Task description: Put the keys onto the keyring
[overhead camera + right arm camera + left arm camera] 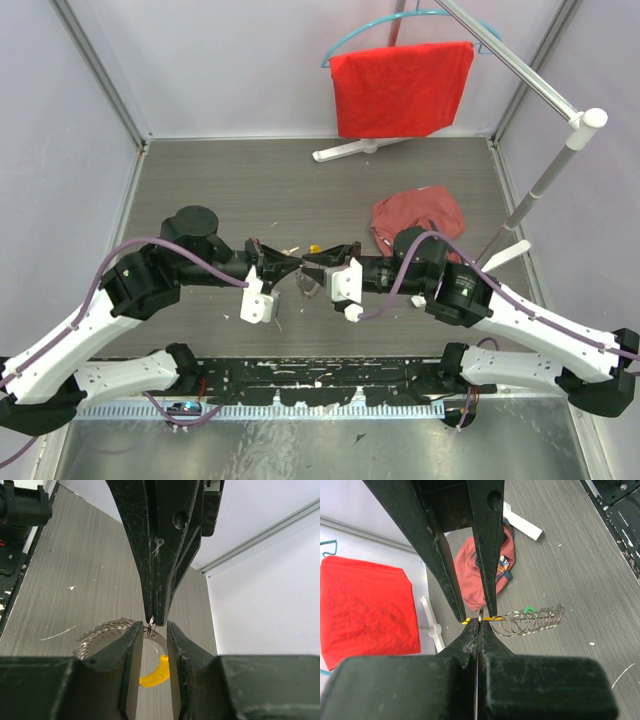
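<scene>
Both grippers meet tip to tip above the middle of the table. My left gripper (pixel 296 263) (pixel 479 623) is shut, and a small metal ring (pixel 151 625) sticks out of its tips. That ring hangs on the grey band of the keyring (pixel 161 638), whose yellow curved section (pixel 156 673) (pixel 314 248) shows below. My right gripper (pixel 313 263) (pixel 152 630) stands with its jaws apart on either side of the band. A row of small rings (pixel 534 621) trails off the loop, with one key's green head (pixel 530 609) behind them. No other key shows.
A reddish pouch (pixel 418 218) (pixel 469 577) lies on the table to the right, behind the grippers. A red cloth (pixel 401 88) hangs on a teal hanger at the back, over a white stand foot (pixel 350 150). A slanted metal pole (pixel 535 190) stands at the right.
</scene>
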Robot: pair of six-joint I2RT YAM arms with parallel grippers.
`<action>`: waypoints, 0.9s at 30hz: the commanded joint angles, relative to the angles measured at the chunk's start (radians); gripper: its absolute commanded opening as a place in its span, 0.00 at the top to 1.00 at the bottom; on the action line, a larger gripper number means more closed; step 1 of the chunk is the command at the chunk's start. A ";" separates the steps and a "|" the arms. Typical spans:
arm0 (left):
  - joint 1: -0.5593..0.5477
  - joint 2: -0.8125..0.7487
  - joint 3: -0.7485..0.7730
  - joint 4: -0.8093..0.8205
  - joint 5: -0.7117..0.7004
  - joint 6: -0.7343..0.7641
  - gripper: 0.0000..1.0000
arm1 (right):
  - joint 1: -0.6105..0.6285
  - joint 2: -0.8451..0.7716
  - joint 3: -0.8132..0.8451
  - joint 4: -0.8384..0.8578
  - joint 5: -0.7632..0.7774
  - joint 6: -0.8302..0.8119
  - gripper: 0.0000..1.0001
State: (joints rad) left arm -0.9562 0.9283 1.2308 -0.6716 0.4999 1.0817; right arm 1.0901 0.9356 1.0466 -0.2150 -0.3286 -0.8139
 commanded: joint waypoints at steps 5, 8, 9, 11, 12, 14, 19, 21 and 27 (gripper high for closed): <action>-0.009 -0.001 0.037 0.003 -0.032 0.003 1.00 | 0.025 0.018 0.050 0.008 0.071 -0.007 0.71; -0.010 -0.004 0.035 0.008 -0.038 0.001 1.00 | 0.026 0.020 0.051 0.005 0.094 -0.001 0.74; -0.010 -0.004 0.034 0.010 -0.039 0.000 1.00 | 0.025 0.021 0.053 0.006 0.096 0.004 0.75; -0.010 -0.003 0.035 0.010 -0.043 0.000 1.00 | 0.027 0.022 0.055 0.005 0.100 0.011 0.77; -0.010 -0.003 0.034 0.010 -0.044 0.000 1.00 | 0.026 0.023 0.055 0.005 0.100 0.014 0.79; -0.011 -0.003 0.034 0.010 -0.047 0.001 1.00 | 0.027 0.023 0.057 0.003 0.107 0.025 0.82; -0.011 -0.002 0.035 0.015 -0.055 -0.007 1.00 | 0.027 0.031 0.072 -0.013 0.109 0.044 0.90; -0.011 -0.005 0.036 0.017 -0.058 -0.011 1.00 | 0.027 0.036 0.080 -0.020 0.115 0.048 0.92; -0.011 -0.009 0.034 0.028 -0.053 -0.024 1.00 | 0.026 0.035 0.073 0.010 0.119 0.055 0.99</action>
State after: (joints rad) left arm -0.9623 0.9283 1.2324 -0.6731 0.4416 1.0691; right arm 1.1137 0.9760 1.0786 -0.2592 -0.2325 -0.7811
